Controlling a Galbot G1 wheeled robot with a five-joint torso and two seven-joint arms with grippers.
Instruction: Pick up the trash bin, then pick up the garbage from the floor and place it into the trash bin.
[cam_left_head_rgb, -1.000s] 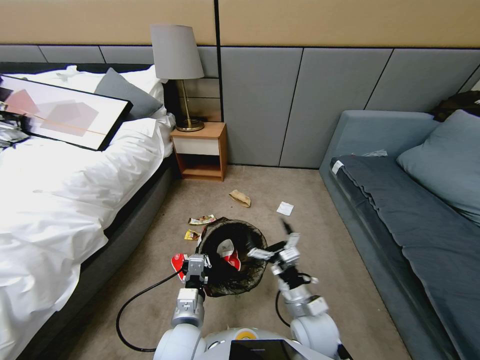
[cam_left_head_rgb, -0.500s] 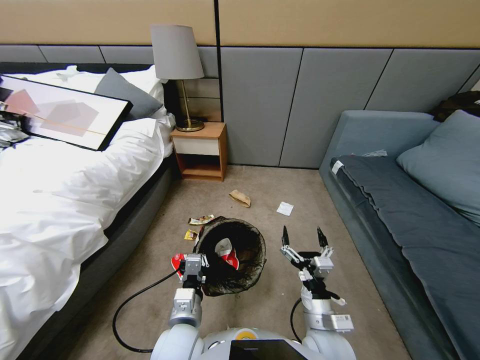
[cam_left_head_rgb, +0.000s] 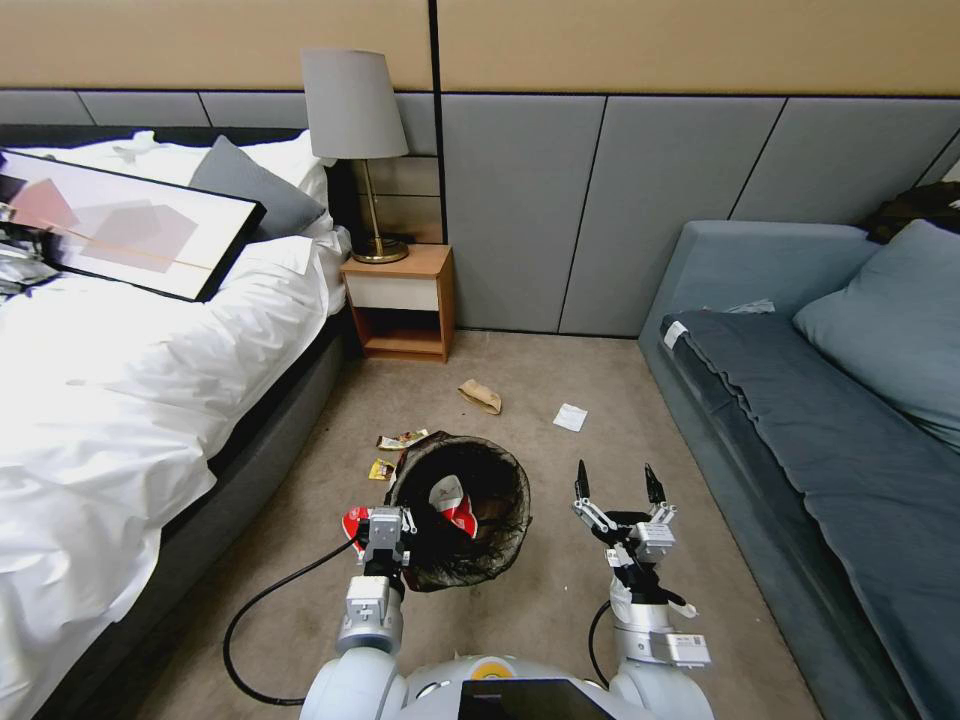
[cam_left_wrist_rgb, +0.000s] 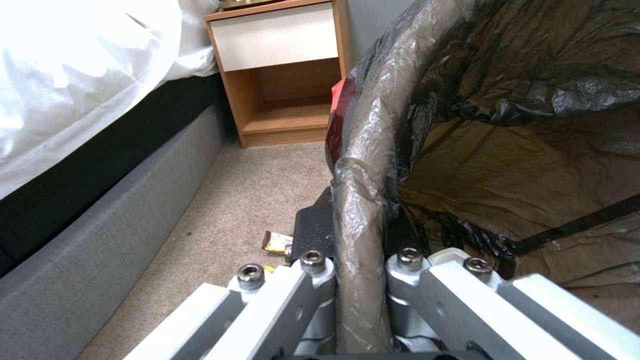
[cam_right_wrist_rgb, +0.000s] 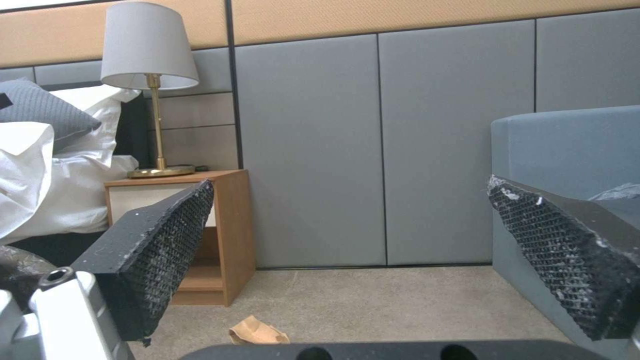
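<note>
Two grippers flanked the small round trash bin (cam_left_head_rgb: 462, 520), whose glossy black plastic liner was folded over its rim and crinkled all down the inside. The left gripper (cam_left_head_rgb: 385, 545) pinched the bin's near-left rim, its metal fingers (cam_left_wrist_rgb: 303, 280) pressed against the bag-wrapped edge from both sides, as the left wrist view showed. The bin hung tilted in front of the robot, above the beige carpet, between the white-sheeted bed (cam_left_head_rgb: 120, 360) and the grey-blue sofa (cam_left_head_rgb: 820, 400). Inside it lay red-and-white snack packets (cam_left_head_rgb: 450, 502). Another red packet (cam_left_head_rgb: 355, 522) sat just beside the left gripper, outside the rim.

The right gripper (cam_left_head_rgb: 617, 483) stood to the bin's right, apart from it, fingers spread wide and holding nothing, tips pointing toward the wall.

On the carpet beyond the bin lay a yellow-gold foil wrapper (cam_left_head_rgb: 404, 439), a smaller wrapper (cam_left_head_rgb: 381, 469), a crumpled brown paper bag (cam_left_head_rgb: 481, 396) and a white paper slip (cam_left_head_rgb: 570, 417), all short of the wooden nightstand (cam_left_head_rgb: 400, 300).
</note>
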